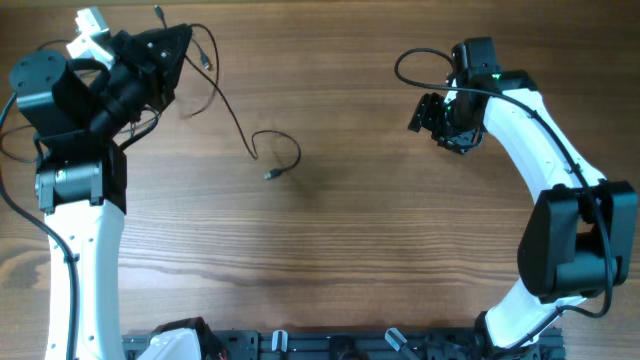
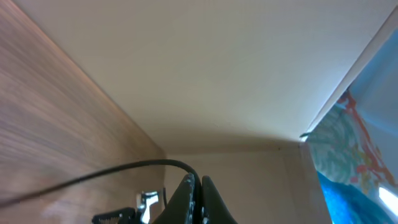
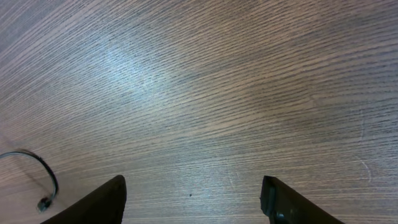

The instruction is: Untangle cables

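Thin dark cables [image 1: 228, 108] trail from the far left of the wooden table toward the middle, curl into a small loop, and end in a silvery plug [image 1: 272, 175]. My left gripper [image 1: 186, 42] is lifted at the far left and shut on a cable. In the left wrist view that cable [image 2: 130, 167] arcs in from the left to the pinched fingertips [image 2: 198, 184], with my right arm in view beyond them. My right gripper [image 1: 432, 115] hovers at the far right, open and holding nothing. Its wrist view shows the gripper [image 3: 194, 190] over bare wood, with the cable loop [image 3: 41, 163] at lower left.
A thicker black arm wire [image 1: 410, 62] loops beside the right wrist. A black rail [image 1: 330, 345] runs along the table's front edge. In the left wrist view a pale wall [image 2: 217, 74] and a blue patterned surface [image 2: 357, 162] lie beyond the table.
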Controlling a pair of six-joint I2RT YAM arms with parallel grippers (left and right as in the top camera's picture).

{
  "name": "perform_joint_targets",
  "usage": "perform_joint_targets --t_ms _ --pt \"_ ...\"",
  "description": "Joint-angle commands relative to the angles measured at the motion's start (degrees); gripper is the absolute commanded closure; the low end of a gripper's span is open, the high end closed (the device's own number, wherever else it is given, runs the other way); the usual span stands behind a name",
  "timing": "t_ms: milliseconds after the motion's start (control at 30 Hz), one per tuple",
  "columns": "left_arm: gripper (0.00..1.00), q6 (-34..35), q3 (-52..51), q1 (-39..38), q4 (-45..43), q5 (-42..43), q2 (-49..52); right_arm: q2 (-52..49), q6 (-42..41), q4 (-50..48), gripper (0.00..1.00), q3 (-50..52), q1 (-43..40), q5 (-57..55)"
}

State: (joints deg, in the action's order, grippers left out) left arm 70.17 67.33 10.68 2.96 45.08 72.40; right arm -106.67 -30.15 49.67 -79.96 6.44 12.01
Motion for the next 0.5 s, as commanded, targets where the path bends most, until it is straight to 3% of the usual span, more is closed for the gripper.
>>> perform_joint_targets --t_ms 0,267,467 --pt "0.96 1.05 0.07 -0.90 -1.49 2.47 -0.81 0.17 0.15 -0.35 0.28 0.07 0.96 1.14" --pt "0.96 4.02 0.07 -6.32 -11.47 2.47 -0.85 0.17 0.20 -0.98 0.21 0.07 4.37 0.79" --pt "0.96 0.50 0.07 -7.43 -6.84 2.47 -0.83 0.17 -0.33 -1.03 0.18 0.07 5.33 -0.42"
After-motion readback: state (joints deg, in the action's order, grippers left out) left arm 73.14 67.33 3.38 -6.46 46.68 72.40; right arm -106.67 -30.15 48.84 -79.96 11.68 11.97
